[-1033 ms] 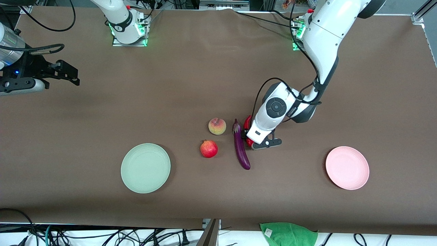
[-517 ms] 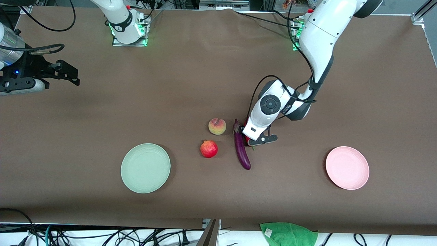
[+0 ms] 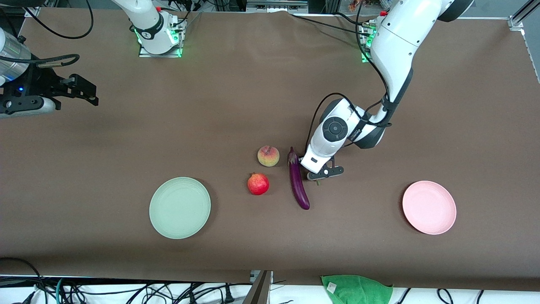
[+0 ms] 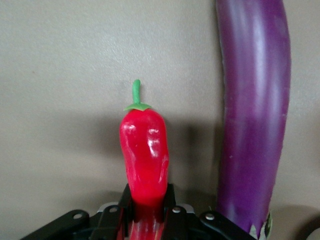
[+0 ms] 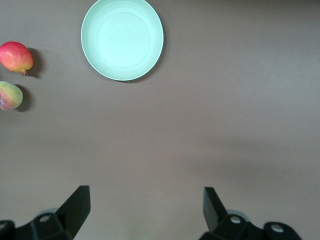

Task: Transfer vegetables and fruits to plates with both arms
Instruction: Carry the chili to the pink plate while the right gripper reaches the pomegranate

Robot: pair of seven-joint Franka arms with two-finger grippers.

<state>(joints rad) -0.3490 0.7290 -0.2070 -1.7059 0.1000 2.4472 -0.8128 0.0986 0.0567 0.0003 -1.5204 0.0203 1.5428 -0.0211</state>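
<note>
A brown surface point(image 3: 236, 105) seen from a high front camera, the two arm bases at twelve o'clock; near the centre lie four pieces of produce. The left end effector point(image 4: 146, 217) is down at the surface, its fingers point(image 4: 170, 212) clamped on the lower body of the red chili pepper point(image 4: 144, 155), whose green stem points away from the wrist camera; in the front view the wrist hides the pepper almost wholly. Just beside the pepper, toward the right arm's end, lies the long purple eggplant point(image 3: 298, 180) (glossy, its stem end toward twelve o'clock), close to the pepper but not touching it in the left wrist view. The peach point(image 3: 268, 156) sits near the eggplant's stem end, toward the right arm's end; the pomegranate point(image 3: 258, 184) lies at about seven o'clock from the peach, nearer the camera. The mint green plate point(image 3: 180, 207) rests at eight o'clock from the pomegranate; the pink plate point(image 3: 429, 207) rests toward the left arm's end, well apart from the produce. The right end effector point(image 5: 146, 205) waits above the right arm's end of the surface, fingers spread apart.
</note>
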